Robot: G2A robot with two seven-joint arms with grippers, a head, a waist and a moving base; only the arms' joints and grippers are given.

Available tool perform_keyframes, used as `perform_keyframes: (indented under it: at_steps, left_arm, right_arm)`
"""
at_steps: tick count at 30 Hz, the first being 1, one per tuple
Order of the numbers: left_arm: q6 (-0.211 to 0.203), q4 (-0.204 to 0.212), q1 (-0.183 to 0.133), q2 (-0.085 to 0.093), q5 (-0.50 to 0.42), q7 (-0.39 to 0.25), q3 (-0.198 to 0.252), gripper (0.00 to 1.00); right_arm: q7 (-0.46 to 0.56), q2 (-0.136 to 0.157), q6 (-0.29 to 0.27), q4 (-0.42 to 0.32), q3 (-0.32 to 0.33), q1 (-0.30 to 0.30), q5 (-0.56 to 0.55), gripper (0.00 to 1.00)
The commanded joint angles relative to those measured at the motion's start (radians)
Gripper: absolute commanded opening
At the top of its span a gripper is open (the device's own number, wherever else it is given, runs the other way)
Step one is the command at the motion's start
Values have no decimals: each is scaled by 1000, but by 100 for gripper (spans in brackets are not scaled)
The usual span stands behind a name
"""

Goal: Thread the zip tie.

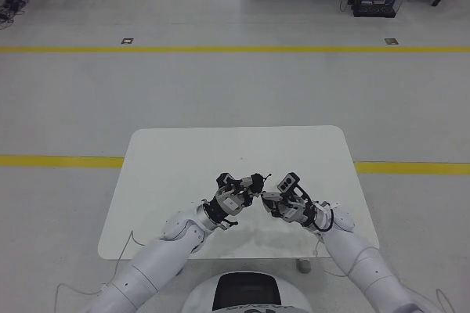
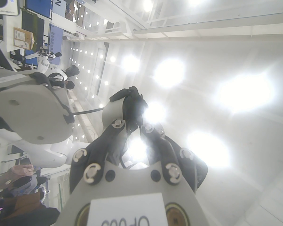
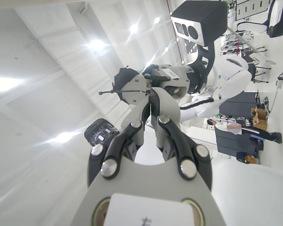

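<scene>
White table (image 1: 219,149), both arms meeting roughly over its middle. Left gripper (image 1: 256,182) sits at 11 o'clock of the right gripper (image 1: 266,199), fingers pressed together, on what I can't tell. The right one is pinching the thin black zip tie (image 3: 122,91), its strap running past the left fingers.

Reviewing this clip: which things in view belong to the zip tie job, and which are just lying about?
Job in hand:
zip tie, spanning both grippers
left gripper, shut on it
right gripper, shut on it

Just there:
white table beneath the arms
yellow floor lines
</scene>
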Motion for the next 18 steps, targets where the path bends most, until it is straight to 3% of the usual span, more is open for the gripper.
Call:
perform_keyframes:
  at_steps: [1,18]
  left_arm:
    - [0,0,0,0,0,0,0,0]
    - [0,0,0,0,0,0,0,0]
  right_arm:
    - [0,-1,0,4,-1,1,-1,0]
    - [2,-8,1,26,-3,6,-15,0]
